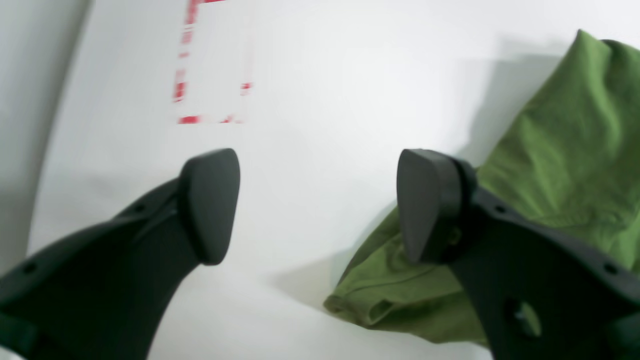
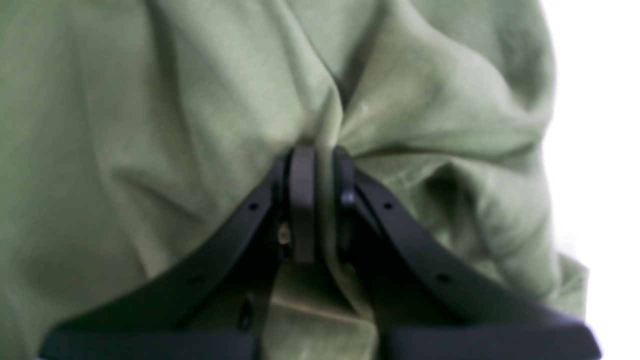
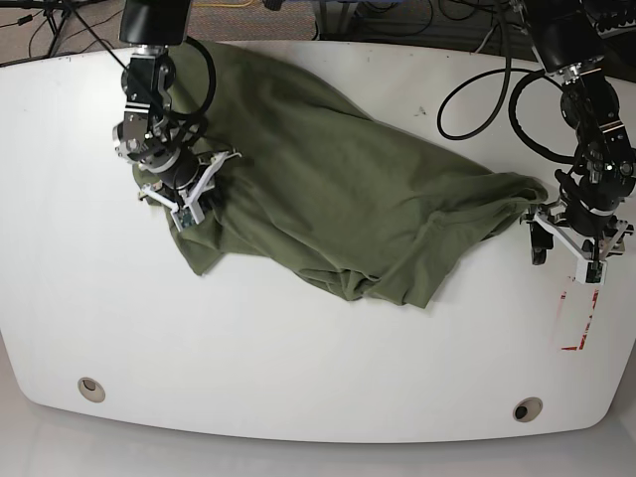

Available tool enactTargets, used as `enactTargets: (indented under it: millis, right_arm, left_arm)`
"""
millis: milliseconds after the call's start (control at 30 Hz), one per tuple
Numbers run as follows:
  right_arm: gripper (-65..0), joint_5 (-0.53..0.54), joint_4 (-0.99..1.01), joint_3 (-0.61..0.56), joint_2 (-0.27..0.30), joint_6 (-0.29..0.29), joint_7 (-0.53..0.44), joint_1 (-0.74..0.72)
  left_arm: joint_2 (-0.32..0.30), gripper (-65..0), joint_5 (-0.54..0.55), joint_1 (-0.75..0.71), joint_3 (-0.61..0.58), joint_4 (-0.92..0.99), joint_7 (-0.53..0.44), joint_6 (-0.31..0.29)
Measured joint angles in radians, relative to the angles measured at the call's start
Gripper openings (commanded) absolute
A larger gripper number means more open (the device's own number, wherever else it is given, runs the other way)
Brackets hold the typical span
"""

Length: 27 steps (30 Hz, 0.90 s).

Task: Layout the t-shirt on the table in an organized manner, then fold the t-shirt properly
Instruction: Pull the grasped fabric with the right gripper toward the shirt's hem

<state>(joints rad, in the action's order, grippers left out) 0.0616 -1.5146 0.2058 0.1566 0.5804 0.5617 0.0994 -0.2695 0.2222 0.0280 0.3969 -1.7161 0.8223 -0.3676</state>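
The olive t-shirt (image 3: 338, 189) lies crumpled across the desk (image 3: 298, 358). The right pincer (image 2: 320, 160) is clamped on its nine-o'clock fabric; the left pincer (image 1: 317, 205) gapes at three o'clock. Pull outward gently, keeping cloth low.

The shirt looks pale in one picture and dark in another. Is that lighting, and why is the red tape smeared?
Right wrist view: close and soft-focused, so the shirt washes out grey-green beside an overexposed table. Base view: sharp, shirt darker olive. Left wrist view: the tape is blurred, with soft shadows beside the cloth.
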Motion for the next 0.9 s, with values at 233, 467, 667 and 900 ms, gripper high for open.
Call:
enactTargets:
  millis: [233, 467, 667, 900]
  right_arm:
    - [-59.5, 0.001, -0.082, 0.007, 0.002, -0.002, 0.008, 0.09]
    - [-28.5, -0.021, -0.19, 0.031, 0.003, -0.001, 0.061, 0.138]
    - [-2.2, -0.016, -0.283, 0.014, 0.001, 0.001, 0.049, 0.096]
    - [-0.8, -0.007, -0.272, -0.146, -0.018, 0.006, 0.045, -0.022]
  left_arm:
    - [0.0, -19.7, 0.0, 0.025, -0.026, 0.019, 0.0, 0.0]
    - [-0.001, -19.7, 0.0, 0.027, -0.026, 0.019, 0.0, 0.0]
    - [-0.001, -19.7, 0.001, 0.028, -0.02, 0.019, 0.0, 0.0]
    - [-0.003, -19.7, 0.003, 0.029, 0.063, 0.018, 0.0, 0.0]
